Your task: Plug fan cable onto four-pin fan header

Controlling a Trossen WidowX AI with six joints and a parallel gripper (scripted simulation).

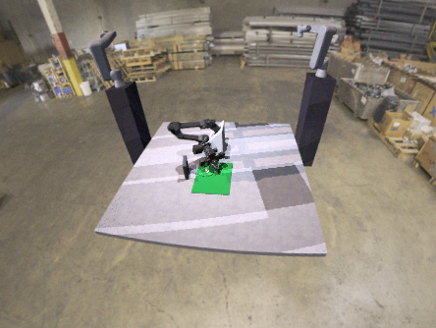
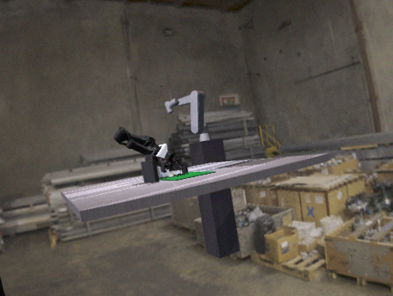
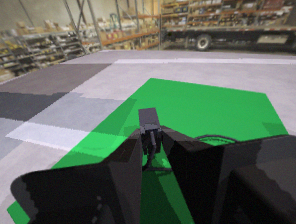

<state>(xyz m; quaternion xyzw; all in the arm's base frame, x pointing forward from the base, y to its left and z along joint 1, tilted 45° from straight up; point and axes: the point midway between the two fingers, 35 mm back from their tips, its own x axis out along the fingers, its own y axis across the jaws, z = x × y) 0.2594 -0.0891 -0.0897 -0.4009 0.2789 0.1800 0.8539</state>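
A gray patchwork table (image 1: pixel 162 216) stands in a warehouse, with a flat green board (image 1: pixel 212 181) lying near its middle. A dark fan (image 1: pixel 186 168) stands upright on the table just beside the board's left edge as seen from above. The black arm (image 1: pixel 189 129) reaches in from the table's far side and bends down over the board's near-arm end.

In the wrist view the gripper (image 3: pixel 151 146) is pinching a small dark plug (image 3: pixel 150 131) between its two fingers. The plug stands with its long axis roughly upright, sticking out past the fingertips, and a thin black cable (image 3: pixel 156 167) trails back from it toward the camera.

The board fills the ground below and ahead of the plug. The four-pin header itself cannot be made out in any view, so how far and which way it lies from the plug cannot be told. Whether the plug touches the board is also unclear; it appears to sit low over it.
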